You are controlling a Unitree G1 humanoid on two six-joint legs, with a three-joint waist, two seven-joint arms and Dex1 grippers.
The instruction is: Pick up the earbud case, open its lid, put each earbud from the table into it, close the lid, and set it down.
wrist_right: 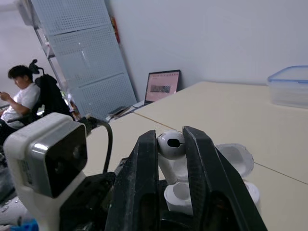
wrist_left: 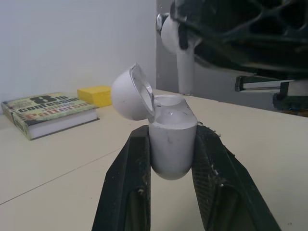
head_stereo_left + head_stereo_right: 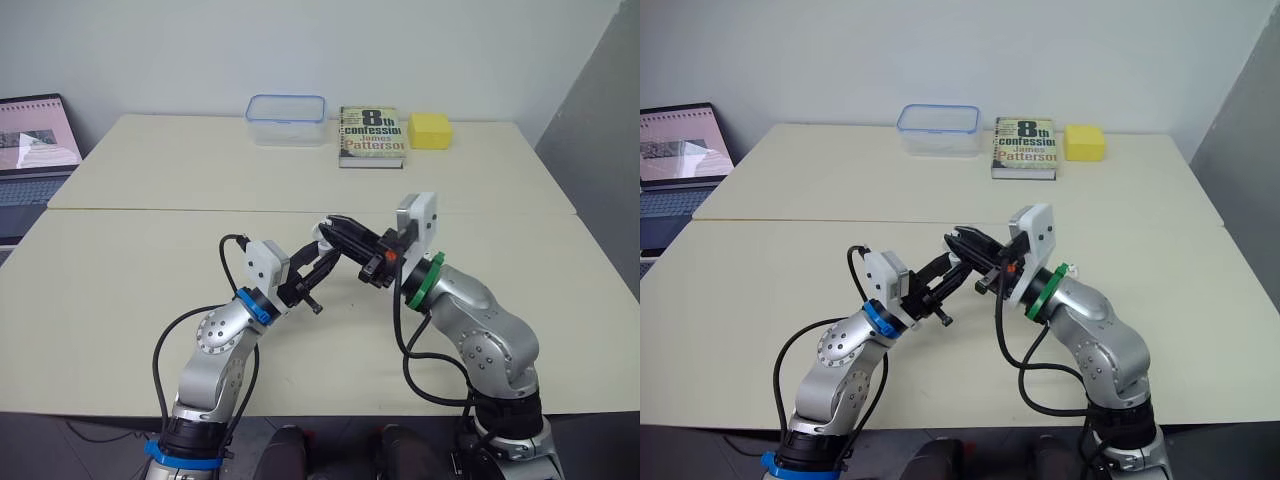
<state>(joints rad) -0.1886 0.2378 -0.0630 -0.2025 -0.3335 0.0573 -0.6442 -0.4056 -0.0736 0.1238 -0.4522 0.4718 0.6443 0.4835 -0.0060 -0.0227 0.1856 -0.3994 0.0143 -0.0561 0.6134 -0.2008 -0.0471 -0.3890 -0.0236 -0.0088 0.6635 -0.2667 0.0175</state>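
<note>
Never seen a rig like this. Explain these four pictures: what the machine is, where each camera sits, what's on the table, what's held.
It is a two-armed humanoid robot. Two pictures come from its head, looking down over its arms; the other two come from a camera on each wrist. The left gripper holds a white earbud case, lid open. The right gripper pinches one earbud above it. Far back on the table sit a clear container, a book and a yellow block; a laptop stands to the left.

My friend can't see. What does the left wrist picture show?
Two black fingers squeeze a white earbud case, its lid flipped open. Above it, the other fingers hold a white earbud. A book and yellow block lie behind.
</note>
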